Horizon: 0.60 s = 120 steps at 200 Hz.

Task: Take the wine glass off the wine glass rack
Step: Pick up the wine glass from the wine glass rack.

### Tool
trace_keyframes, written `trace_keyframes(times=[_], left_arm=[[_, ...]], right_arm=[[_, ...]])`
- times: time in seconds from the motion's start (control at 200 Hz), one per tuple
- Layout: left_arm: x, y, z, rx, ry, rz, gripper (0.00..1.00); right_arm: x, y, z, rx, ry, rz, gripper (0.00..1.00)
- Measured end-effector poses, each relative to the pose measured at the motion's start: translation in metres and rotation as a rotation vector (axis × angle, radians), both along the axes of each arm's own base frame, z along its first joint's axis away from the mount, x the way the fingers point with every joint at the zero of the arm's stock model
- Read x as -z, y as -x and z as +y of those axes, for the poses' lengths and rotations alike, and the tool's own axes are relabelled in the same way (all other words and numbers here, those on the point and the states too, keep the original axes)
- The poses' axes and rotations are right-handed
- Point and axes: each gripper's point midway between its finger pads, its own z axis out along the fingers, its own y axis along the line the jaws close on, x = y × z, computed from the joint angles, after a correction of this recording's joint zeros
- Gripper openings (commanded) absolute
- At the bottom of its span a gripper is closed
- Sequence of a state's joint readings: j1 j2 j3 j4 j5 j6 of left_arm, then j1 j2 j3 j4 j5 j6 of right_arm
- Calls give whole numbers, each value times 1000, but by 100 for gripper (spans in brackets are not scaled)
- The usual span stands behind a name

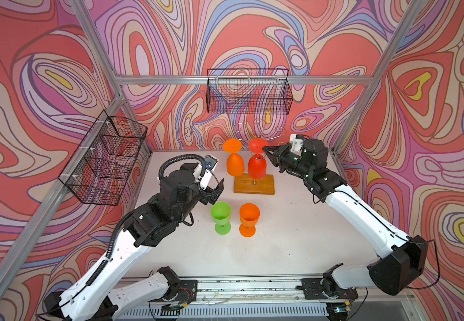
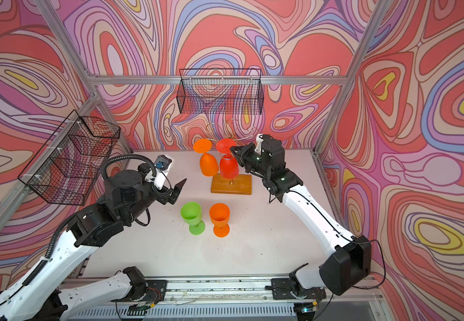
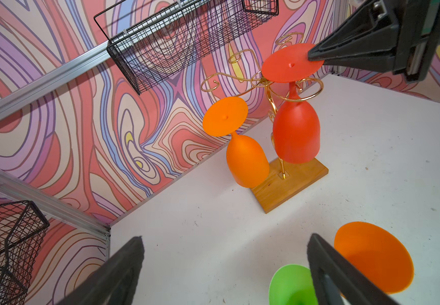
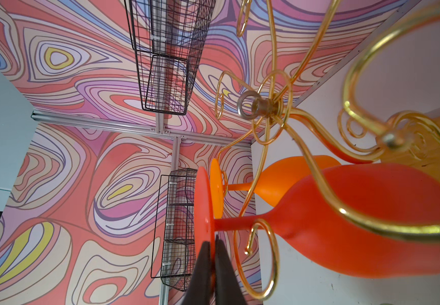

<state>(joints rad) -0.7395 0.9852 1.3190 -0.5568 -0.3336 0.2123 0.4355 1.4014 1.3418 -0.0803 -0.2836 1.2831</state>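
Firmly, right end effector pinches red glass's matte disc; left end effector gapes.

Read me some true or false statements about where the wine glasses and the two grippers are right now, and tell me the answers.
1. The right gripper is shut on the foot of the red glass. True.
2. The left gripper holds the green glass. False: its jaws stand open and hold nothing.
3. The red glass and the hanging orange glass are both upside down at the wine glass rack. True.
4. The green glass lies on its side. False: it stands upright on the table, beside the standing orange glass.
5. The rack's base is black mesh. False: it is brown wood.
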Motion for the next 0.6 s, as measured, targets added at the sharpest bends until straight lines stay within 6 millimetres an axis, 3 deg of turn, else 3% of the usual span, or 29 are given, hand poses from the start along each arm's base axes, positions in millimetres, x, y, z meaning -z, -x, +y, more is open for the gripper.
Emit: trace_keyframes(times=[0.255, 0.601], left_arm=[[4, 0, -1, 2, -2, 9, 96], [8, -2, -5, 14, -5, 23, 96]], right_arm=[[7, 2, -2, 41, 1, 13, 0], [1, 4, -12, 107, 16, -9, 0]])
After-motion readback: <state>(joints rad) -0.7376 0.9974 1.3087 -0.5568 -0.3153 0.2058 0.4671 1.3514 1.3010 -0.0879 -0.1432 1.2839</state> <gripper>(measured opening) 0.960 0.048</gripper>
